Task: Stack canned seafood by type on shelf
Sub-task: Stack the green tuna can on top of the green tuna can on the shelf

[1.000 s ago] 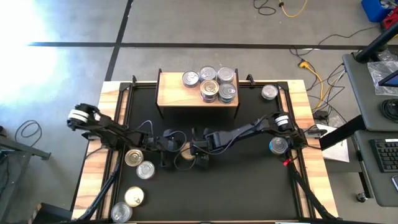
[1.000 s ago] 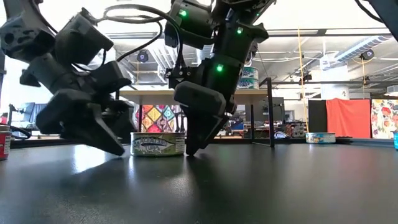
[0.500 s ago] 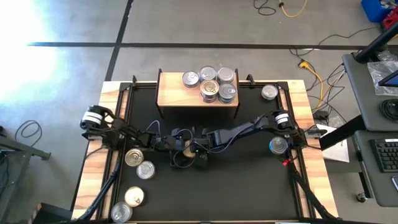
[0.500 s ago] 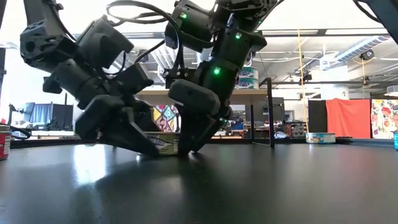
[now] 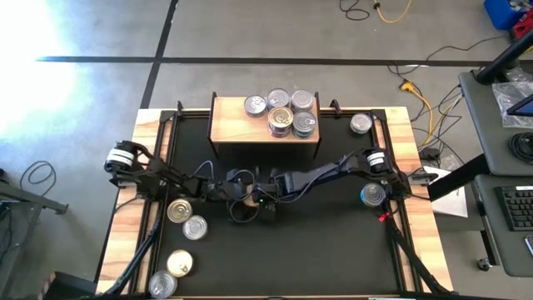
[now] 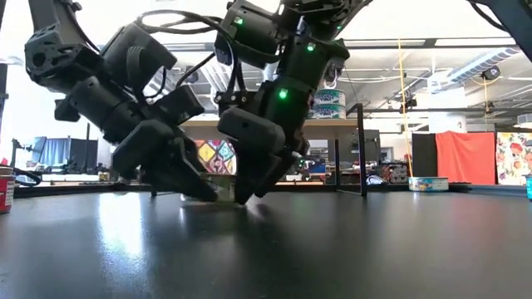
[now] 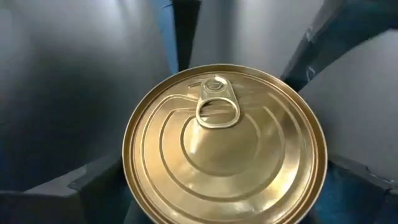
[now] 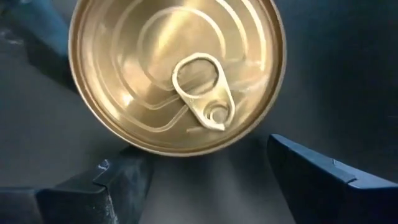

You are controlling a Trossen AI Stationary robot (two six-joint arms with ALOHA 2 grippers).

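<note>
A gold-lidded can (image 7: 224, 143) with a pull ring stands on the black table top, left of its middle (image 5: 247, 197). My left gripper (image 7: 224, 183) reaches in from the table's left and has the can between its two fingers. My right gripper (image 8: 208, 162) is open at the can's right side (image 5: 263, 206), its fingertips just short of the can (image 8: 174, 68). In the low view the left gripper (image 6: 195, 187) hides the can, with the right gripper (image 6: 245, 187) close beside it. The light-wood shelf (image 5: 229, 129) at the far side carries several cans, some stacked. My left gripper holds the gold-lidded can by its side wall (image 7: 129, 177), one finger (image 7: 93, 183) on each of two opposite sides. It comes slanting down from the table's left. The can stands upright on the table; the lid's rim hides the places of contact. My right gripper has one fingertip (image 8: 127, 168) close by the can's wall; I cannot tell whether it touches.
Several silver and gold-lidded cans lie by the table's left near corner (image 5: 178, 211) (image 5: 181, 264). Two more sit at the right edge (image 5: 361, 124) (image 5: 372, 195). Black frame posts stand at the shelf's ends (image 6: 361, 149). Cables lie on the floor beyond.
My left gripper has moved toward the table's right, up to the gold-lidded can, and has taken it between its fingers. My right gripper has stayed at the can's right side, shifting a little toward the left. The left gripper now hides the can in the low view.
</note>
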